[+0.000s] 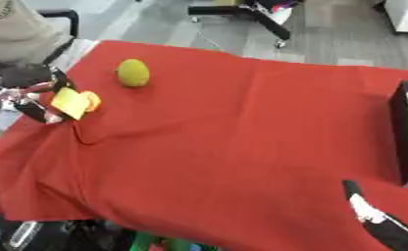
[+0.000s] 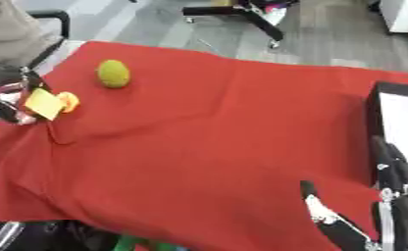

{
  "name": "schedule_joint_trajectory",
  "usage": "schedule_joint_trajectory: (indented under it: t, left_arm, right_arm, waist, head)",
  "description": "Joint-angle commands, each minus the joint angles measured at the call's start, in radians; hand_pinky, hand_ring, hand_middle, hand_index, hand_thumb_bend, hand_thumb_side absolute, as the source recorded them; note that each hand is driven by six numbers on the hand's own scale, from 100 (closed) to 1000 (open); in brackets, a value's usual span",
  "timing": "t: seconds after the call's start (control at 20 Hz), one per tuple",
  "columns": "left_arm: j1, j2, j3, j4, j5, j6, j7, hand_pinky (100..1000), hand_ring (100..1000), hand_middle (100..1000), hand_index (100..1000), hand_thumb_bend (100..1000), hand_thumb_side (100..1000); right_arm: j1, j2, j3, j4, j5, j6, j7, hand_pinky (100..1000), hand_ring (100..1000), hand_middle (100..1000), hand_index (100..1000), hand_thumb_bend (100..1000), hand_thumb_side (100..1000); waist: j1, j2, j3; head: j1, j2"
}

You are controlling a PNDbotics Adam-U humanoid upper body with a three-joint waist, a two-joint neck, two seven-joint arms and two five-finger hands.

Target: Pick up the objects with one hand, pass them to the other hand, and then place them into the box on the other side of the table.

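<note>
Yellow-green ball [image 1: 133, 72] lies on the red-draped worktop [image 1: 242, 137] near its far left corner. Left hand [image 1: 32, 105] appears to grasp a yellow object [image 1: 77, 102] just beside the ball. Right hand [image 2: 395, 196], fingers relaxed, hovers beside the black box [image 2: 388, 122] at the right edge.

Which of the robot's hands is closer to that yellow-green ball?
The left hand, just below-left of the yellow-green ball. The right hand is far across the table, by the box.

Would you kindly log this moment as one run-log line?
left hand: shut on yellow item, table's left edge | right hand: open, idle by box | yellow-green ball: on red cloth, untouched
</note>
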Motion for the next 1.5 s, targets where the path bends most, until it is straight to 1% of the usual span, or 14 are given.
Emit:
schedule_joint_trajectory:
  t: [0.05, 0.15, 0.25, 0.35, 0.45, 0.55, 0.65, 0.75, 0.85, 1.1, 1.3, 1.5]
  left_arm:
    - [-0.003, 0.014, 0.018, -0.052, 0.274, -0.027, -0.148, 679, 489, 343, 490, 100, 251]
    - [0.007, 0.004, 0.020, -0.087, 0.464, -0.010, -0.265, 672, 489, 341, 491, 100, 254]
    - [0.017, -0.009, 0.030, -0.136, 0.650, 0.035, -0.386, 662, 489, 337, 490, 100, 265]
    - [0.028, -0.021, 0.047, -0.190, 0.832, 0.099, -0.502, 654, 487, 333, 488, 100, 277]
    - [0.037, -0.031, 0.066, -0.239, 0.989, 0.171, -0.598, 647, 486, 332, 488, 100, 290]
    - [0.046, -0.043, 0.088, -0.286, 1.127, 0.245, -0.671, 643, 486, 334, 490, 100, 312]
    - [0.056, -0.057, 0.109, -0.332, 1.241, 0.316, -0.719, 639, 486, 336, 491, 100, 340]
    - [0.067, -0.074, 0.123, -0.381, 1.327, 0.378, -0.746, 639, 486, 338, 494, 100, 353]
    - [0.075, -0.092, 0.133, -0.431, 1.392, 0.430, -0.762, 638, 486, 339, 493, 100, 376]
    - [0.084, -0.152, 0.143, -0.565, 1.542, 0.553, -0.763, 634, 483, 347, 495, 100, 456]
    - [0.082, -0.212, 0.130, -0.680, 1.639, 0.653, -0.738, 634, 483, 353, 497, 100, 499]
    - [0.081, -0.280, 0.097, -0.798, 1.698, 0.747, -0.719, 634, 484, 358, 500, 100, 522]
  right_arm:
    - [-0.006, -0.003, -0.008, -0.023, -0.003, 0.001, 0.000, 888, 996, 931, 1000, 508, 519]
    - [-0.007, -0.003, -0.008, -0.024, -0.003, 0.002, 0.000, 888, 996, 931, 1000, 509, 519]
    - [-0.007, -0.002, -0.009, -0.024, -0.003, 0.002, 0.000, 888, 996, 931, 1000, 512, 520]
    - [-0.006, -0.001, -0.009, -0.024, -0.004, 0.003, 0.000, 888, 996, 931, 1000, 510, 520]
    - [-0.006, -0.001, -0.010, -0.024, -0.004, 0.003, 0.000, 888, 996, 931, 1000, 510, 521]
    - [-0.005, 0.000, -0.010, -0.024, -0.005, 0.003, 0.000, 888, 996, 931, 1000, 511, 521]
    - [-0.005, 0.001, -0.010, -0.025, -0.005, 0.003, 0.000, 888, 996, 931, 1000, 512, 521]
    - [-0.005, 0.002, -0.011, -0.025, -0.005, 0.004, 0.000, 888, 996, 931, 1000, 512, 522]
    - [-0.005, 0.002, -0.011, -0.025, -0.006, 0.004, -0.001, 888, 996, 931, 1000, 513, 522]
    - [-0.006, 0.005, -0.010, -0.025, -0.007, 0.003, 0.000, 888, 996, 931, 1000, 514, 525]
    - [-0.007, 0.007, -0.009, -0.026, -0.008, 0.002, 0.000, 888, 997, 931, 1000, 516, 525]
    - [-0.008, 0.010, -0.008, -0.027, -0.010, 0.001, 0.002, 888, 997, 931, 1000, 517, 526]
  waist:
    - [0.001, -0.012, 0.001]
    - [0.000, -0.012, 0.002]
    - [-0.001, -0.012, 0.003]
    - [-0.002, -0.011, 0.005]
    - [-0.003, -0.011, 0.007]
    - [-0.004, -0.011, 0.009]
    - [-0.005, -0.011, 0.010]
    - [-0.006, -0.010, 0.011]
    - [-0.008, -0.010, 0.011]
    - [-0.011, -0.009, 0.011]
    - [-0.014, -0.008, 0.010]
    - [-0.018, -0.006, 0.007]
  head:
    - [-0.002, -0.003]
    - [-0.004, -0.003]
    - [-0.005, -0.003]
    - [-0.005, -0.003]
    - [-0.005, -0.003]
    - [-0.007, -0.003]
    - [-0.009, -0.003]
    - [-0.011, -0.003]
    - [-0.012, -0.003]
    - [-0.017, -0.003]
    - [-0.024, -0.003]
    - [-0.034, -0.003]
